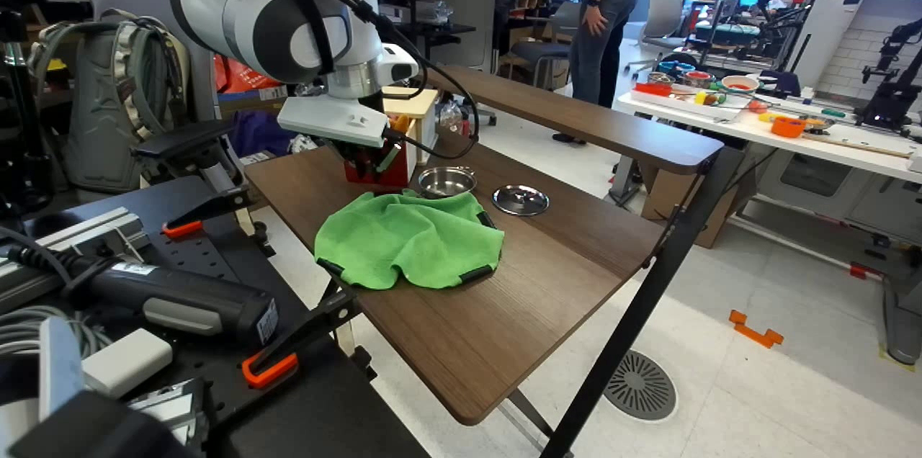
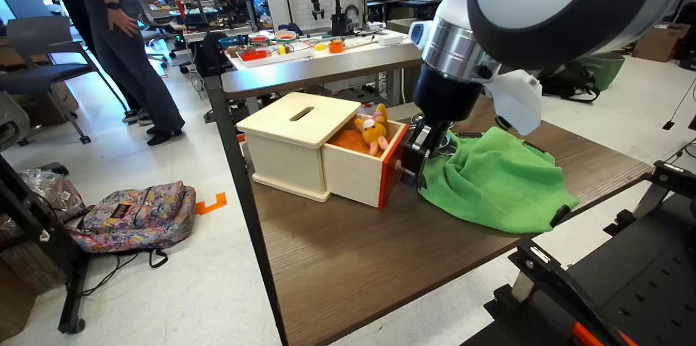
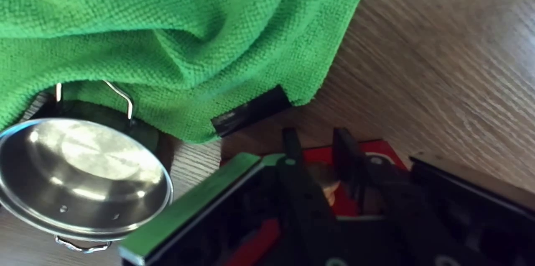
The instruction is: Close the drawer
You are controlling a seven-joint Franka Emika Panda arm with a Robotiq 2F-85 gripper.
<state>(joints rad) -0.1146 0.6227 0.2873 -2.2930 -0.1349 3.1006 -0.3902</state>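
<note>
The drawer [image 2: 353, 174] of the light-wood box [image 2: 285, 164] is pulled partly out, its red front [image 2: 387, 185] facing the green cloth. An orange stuffed toy [image 2: 373, 131] sits inside. The red front also shows under the gripper in the wrist view [image 3: 372, 149] and partly in an exterior view [image 1: 398, 171]. My gripper [image 2: 416, 174] points down at the front, and its two fingers [image 3: 316, 132] stand close around the round wooden knob [image 3: 331, 193]. The knob fills the narrow gap and looks held, partly hidden by the fingers.
The green cloth [image 1: 410, 242] lies crumpled on the brown table [image 2: 337, 264] in front of the drawer. A steel pan [image 3: 96, 174] stands close beside the gripper, partly against the cloth. A shiny lid [image 1: 520, 200] lies beyond it. A raised shelf [image 2: 326, 74] runs along one table side.
</note>
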